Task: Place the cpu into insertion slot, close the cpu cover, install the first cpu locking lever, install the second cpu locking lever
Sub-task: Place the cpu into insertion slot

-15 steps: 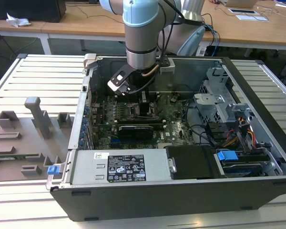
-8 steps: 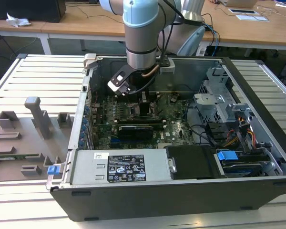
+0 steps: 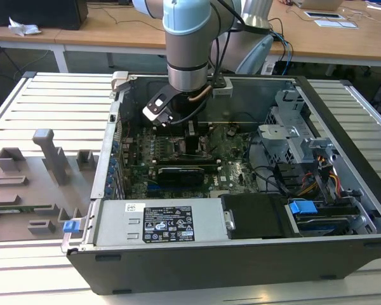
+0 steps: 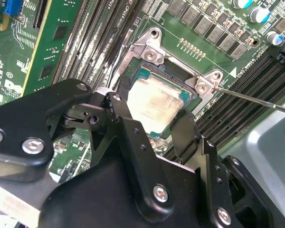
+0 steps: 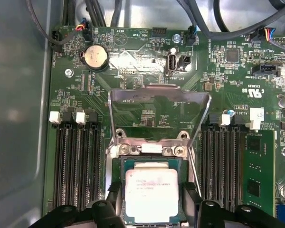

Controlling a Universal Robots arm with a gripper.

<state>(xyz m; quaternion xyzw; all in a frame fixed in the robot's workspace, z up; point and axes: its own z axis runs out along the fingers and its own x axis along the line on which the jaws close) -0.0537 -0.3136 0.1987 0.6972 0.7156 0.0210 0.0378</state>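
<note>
Motherboard [image 5: 133,61]: one cpu [image 5: 151,194], one cpu cover [image 5: 180,96]

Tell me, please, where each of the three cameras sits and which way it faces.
Exterior view: off the arm, outside and above the open computer case, looking down into it; the arm reaches in.
First wrist view: on the wrist, looking straight down at the motherboard, the raised cover and the chip; the open gripper straddles the chip.
Second wrist view: on the wrist, looking slantwise past the gripper at the chip.
Shared: both wrist views show chip and gripper.
</note>
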